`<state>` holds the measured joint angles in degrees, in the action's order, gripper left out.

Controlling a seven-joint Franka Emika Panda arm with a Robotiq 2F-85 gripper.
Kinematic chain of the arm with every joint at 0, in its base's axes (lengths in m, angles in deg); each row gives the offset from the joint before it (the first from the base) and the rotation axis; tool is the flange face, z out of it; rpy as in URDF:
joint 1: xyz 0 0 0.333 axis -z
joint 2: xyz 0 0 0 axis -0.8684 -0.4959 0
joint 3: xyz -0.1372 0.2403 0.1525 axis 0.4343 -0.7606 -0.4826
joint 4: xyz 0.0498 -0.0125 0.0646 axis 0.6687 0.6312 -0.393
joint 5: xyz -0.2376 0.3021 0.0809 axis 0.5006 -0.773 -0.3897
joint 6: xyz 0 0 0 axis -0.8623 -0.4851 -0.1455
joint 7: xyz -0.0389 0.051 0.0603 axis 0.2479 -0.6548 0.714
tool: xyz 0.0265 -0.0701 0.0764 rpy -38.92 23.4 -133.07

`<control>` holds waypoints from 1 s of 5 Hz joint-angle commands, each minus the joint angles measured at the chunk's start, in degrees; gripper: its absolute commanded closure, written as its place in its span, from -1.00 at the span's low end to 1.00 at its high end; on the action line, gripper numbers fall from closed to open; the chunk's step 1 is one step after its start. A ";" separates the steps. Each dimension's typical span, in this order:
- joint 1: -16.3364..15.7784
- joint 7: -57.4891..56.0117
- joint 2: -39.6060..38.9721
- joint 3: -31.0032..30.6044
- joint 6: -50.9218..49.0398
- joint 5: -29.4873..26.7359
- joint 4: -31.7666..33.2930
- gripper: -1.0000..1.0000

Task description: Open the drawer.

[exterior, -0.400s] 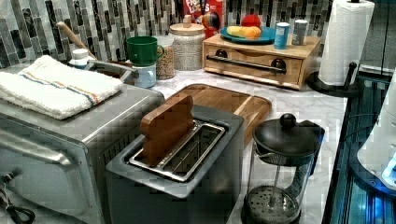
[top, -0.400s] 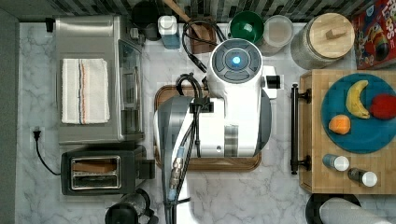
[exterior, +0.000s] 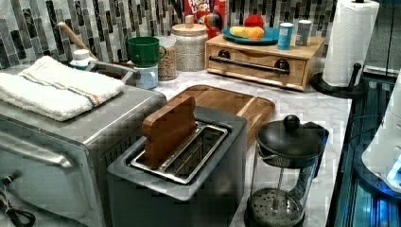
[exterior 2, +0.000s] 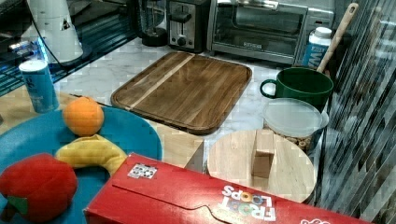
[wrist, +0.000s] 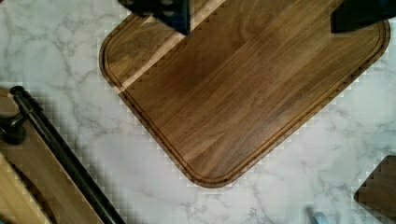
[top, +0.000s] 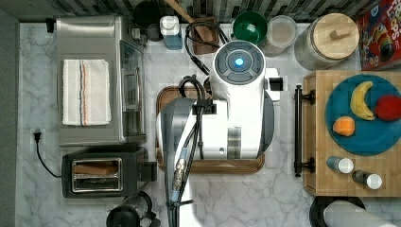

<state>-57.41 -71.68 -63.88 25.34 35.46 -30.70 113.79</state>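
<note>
I had the arm (top: 236,113) parked over the tray (top: 213,164) at the middle of the marble desk (top: 283,198) in the top view. In the wrist view the claw (wrist: 261,16) hung above the tray, its two black fingers (wrist: 163,11) spread wide and holding nothing. The drawer (exterior: 257,66) sat at three o'clock from the tray in the top view, shut flush in its bamboo box, with the black handle (top: 298,130) facing the arm. The handle (wrist: 60,154) also showed in the wrist view, well apart from the claw. On the box I saw a blue plate (top: 364,137) carrying a banana (top: 361,100), with the toaster (top: 101,172) at eight o'clock.
</note>
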 commanded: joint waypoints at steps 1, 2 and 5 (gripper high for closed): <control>0.98 -14.51 4.38 0.64 5.58 2.75 7.65 -1.00; 5.90 -26.23 5.70 -1.84 8.66 2.83 11.09 -1.00; 8.40 -50.38 5.48 4.82 16.35 6.08 14.78 -1.00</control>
<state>-50.65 -118.85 -61.18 28.18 51.74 -25.51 129.12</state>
